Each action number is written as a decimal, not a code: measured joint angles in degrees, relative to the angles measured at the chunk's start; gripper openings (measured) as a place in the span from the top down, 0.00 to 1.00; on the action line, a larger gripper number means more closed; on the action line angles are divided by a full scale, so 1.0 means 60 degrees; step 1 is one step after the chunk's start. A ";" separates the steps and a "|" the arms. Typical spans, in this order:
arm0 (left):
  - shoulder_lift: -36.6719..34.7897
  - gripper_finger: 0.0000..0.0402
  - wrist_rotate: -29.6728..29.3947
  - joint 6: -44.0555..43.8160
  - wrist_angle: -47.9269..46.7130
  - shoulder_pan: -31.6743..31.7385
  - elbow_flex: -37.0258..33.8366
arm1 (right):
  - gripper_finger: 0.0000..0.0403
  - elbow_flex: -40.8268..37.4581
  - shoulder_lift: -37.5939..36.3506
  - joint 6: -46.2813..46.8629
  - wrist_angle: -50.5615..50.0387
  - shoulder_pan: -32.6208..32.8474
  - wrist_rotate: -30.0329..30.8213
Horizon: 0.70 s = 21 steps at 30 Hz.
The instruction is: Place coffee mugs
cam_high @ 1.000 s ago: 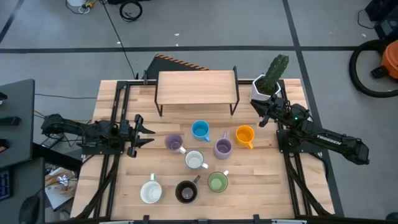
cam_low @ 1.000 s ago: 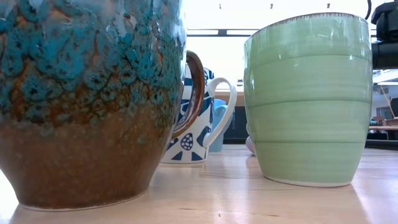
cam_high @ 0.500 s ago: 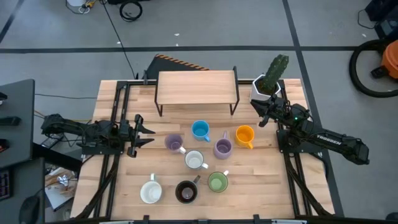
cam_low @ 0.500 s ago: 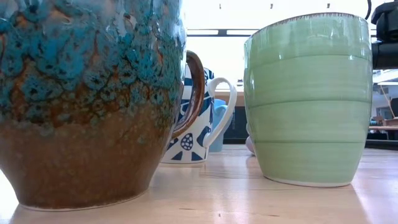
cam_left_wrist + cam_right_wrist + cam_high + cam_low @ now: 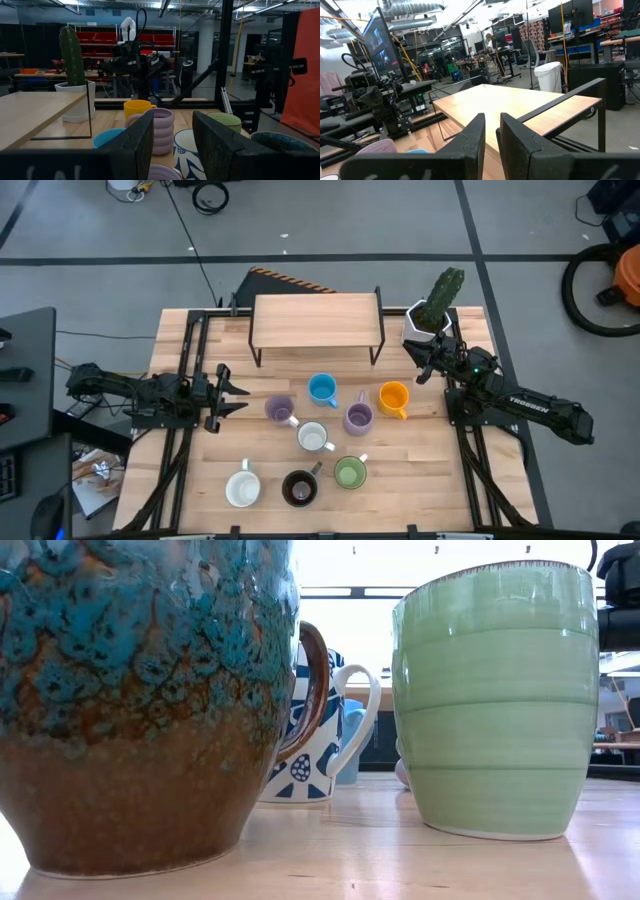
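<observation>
My left arm reaches in high over the left edge of the table, stretched toward the middle, and my left gripper hangs there with its fingers parted and nothing between them. My right arm reaches in from the right side at a slant toward the far right corner, where my right gripper sits with its fingers drawn almost together, only a thin gap left, and empty.
</observation>
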 joint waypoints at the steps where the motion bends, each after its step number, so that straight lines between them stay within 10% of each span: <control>1: 0.0000 0.65 0.0002 0.0000 0.0000 0.0000 0.0001 | 0.84 0.0002 0.0000 -0.0001 0.0000 -0.0001 -0.0001; 21: -0.0003 0.65 0.0003 -0.1010 0.0312 0.0000 0.0003 | 0.84 0.0002 0.0000 0.0110 0.2391 -0.0001 0.1205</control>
